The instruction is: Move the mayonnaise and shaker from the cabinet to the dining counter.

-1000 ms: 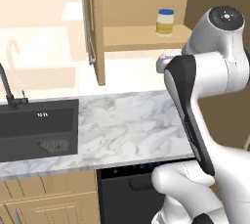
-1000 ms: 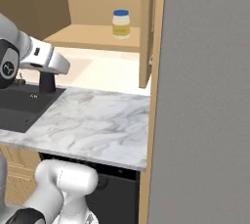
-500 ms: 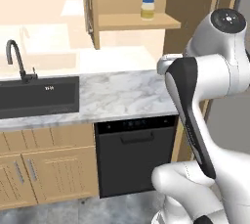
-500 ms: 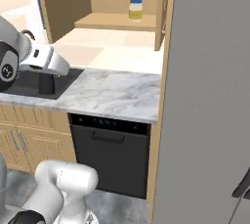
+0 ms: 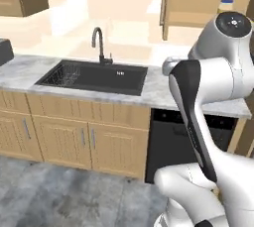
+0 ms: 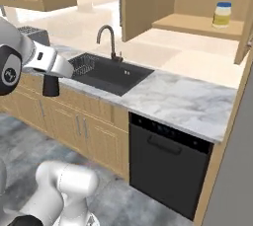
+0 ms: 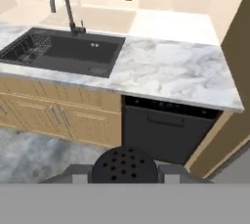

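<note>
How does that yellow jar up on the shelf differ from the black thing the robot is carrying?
The mayonnaise is pale yellow with a blue lid; the shaker is black, its top dotted with small holes.
The mayonnaise stands free on the shelf of the open cabinet; the shaker sits clamped in the gripper, out in front of the sink.
Both are small, upright and round in section.

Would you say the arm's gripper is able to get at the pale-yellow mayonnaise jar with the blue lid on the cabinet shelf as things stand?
Probably not yet. The gripper is shut on the small black shaker and hangs low, out in front of the counter, while the mayonnaise jar stands far off on the open cabinet's shelf.
</note>
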